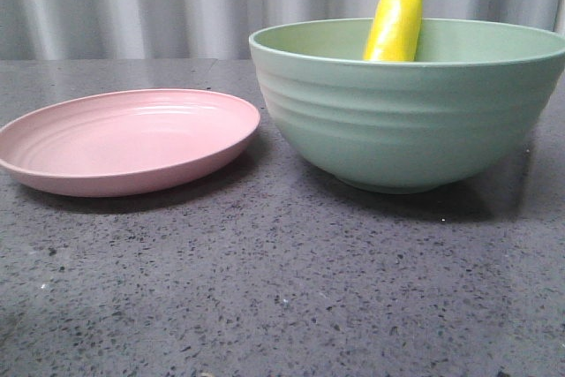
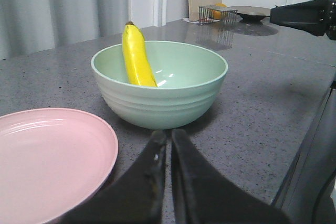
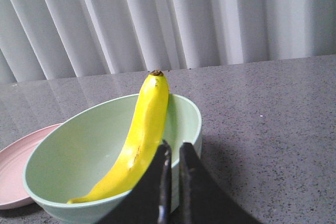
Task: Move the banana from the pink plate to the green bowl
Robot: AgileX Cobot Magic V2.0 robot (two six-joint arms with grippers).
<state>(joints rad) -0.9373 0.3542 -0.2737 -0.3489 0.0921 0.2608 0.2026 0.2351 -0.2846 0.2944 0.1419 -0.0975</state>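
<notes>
the banana (image 1: pixel 395 19) lies inside the bowl (image 1: pixel 406 121), leaning against its inner wall, the dark tip poking above the rim. from my right wrist i see its whole length (image 3: pixel 137 142): the other end sits low in the bowl (image 3: pixel 63 161) near the close rim, and the body curves up to the far rim. from my left wrist the banana (image 2: pixel 135 53) stands against the side of the bowl (image 2: pixel 163 100) that faces the plate.

the plate (image 1: pixel 124 140) lies flat on the tabletop (image 1: pixel 282 289) just beside the bowl, on my left in the front view, with nothing on it. a narrow strip of tabletop shows between their bases, and i cannot tell if the rims touch. my left wrist camera shows part of the plate (image 2: pixel 47 161) close by, and my right one shows an edge of it (image 3: pixel 13 166) beyond the bowl.

my left jaws (image 2: pixel 167 145) are clenched, dark fingers (image 2: pixel 152 182) nearly pressed together with only a thin slit, grasping nothing, hovering over the tabletop in front of the bowl. my right jaws (image 3: pixel 172 153) are likewise clenched and hold nothing, close to the near rim, just beside the banana's lower part.

behind the tabletop hangs a pale pleated curtain (image 1: pixel 132 2). in the left wrist view a small wire rack (image 2: pixel 215 13) and a dark dish (image 2: pixel 252 13) sit far off.
</notes>
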